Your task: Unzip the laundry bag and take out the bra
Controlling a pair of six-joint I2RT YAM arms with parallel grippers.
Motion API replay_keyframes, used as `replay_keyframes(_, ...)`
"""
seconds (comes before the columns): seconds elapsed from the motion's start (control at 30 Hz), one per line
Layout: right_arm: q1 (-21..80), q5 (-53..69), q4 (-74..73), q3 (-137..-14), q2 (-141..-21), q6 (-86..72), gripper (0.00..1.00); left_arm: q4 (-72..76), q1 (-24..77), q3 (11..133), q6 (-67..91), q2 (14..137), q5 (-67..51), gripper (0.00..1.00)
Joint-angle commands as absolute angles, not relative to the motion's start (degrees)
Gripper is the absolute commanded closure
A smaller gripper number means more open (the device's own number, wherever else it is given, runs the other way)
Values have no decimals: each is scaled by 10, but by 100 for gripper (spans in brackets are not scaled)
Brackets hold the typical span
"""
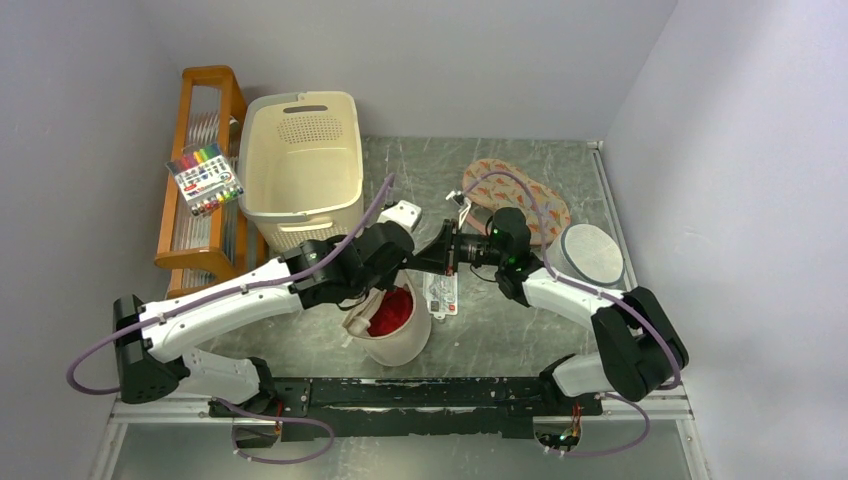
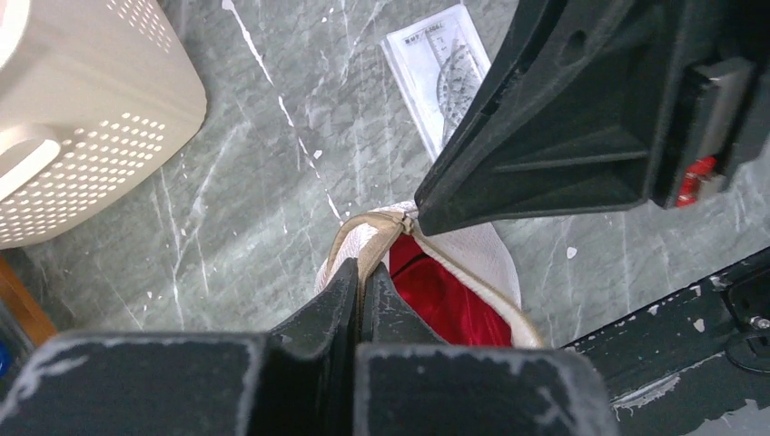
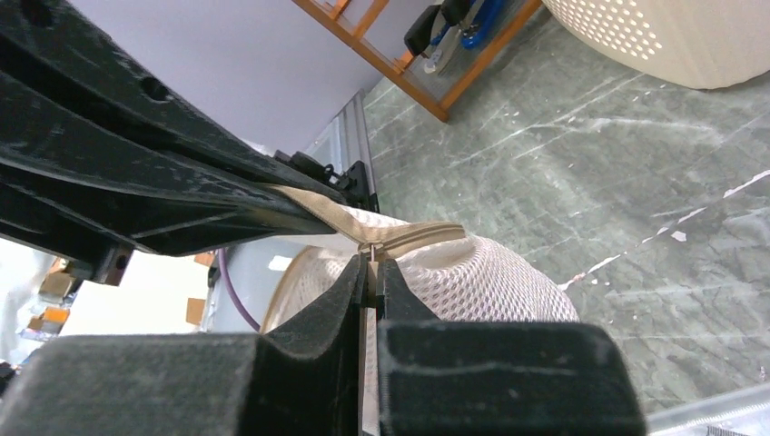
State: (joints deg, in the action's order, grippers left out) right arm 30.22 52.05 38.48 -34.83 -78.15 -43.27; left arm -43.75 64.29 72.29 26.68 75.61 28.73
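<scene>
The cream mesh laundry bag (image 1: 405, 340) sits near the table's front, partly unzipped, with the red bra (image 1: 393, 312) showing inside. My left gripper (image 1: 406, 280) is shut on the bag's beige zip band (image 2: 374, 247), with the bra (image 2: 449, 304) just beyond it. My right gripper (image 1: 424, 263) comes from the right and is shut on the zip pull (image 3: 370, 259), above the bag's mesh (image 3: 481, 283). Its black finger (image 2: 545, 136) meets the zip end in the left wrist view. The two grippers almost touch.
A cream laundry basket (image 1: 300, 165) stands behind the left arm, beside a wooden rack (image 1: 200, 225) holding a marker pack (image 1: 205, 180). A printed card (image 1: 441, 296) lies beside the bag. A patterned flat disc (image 1: 535, 200) and a whiter mesh drum bag (image 1: 592, 255) lie back right.
</scene>
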Motion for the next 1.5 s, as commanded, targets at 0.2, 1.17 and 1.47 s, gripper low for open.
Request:
replay_keyframes(0.2, 233, 533, 439, -344, -830, -493, 100, -413, 644, 719, 260, 627, 304, 93)
replay_keyframes(1.17, 269, 551, 381, -352, -758, -431, 100, -460, 644, 750, 257, 769, 311, 50)
replay_keyframes(1.47, 269, 551, 377, -358, -778, -422, 100, -438, 647, 745, 224, 703, 280, 90)
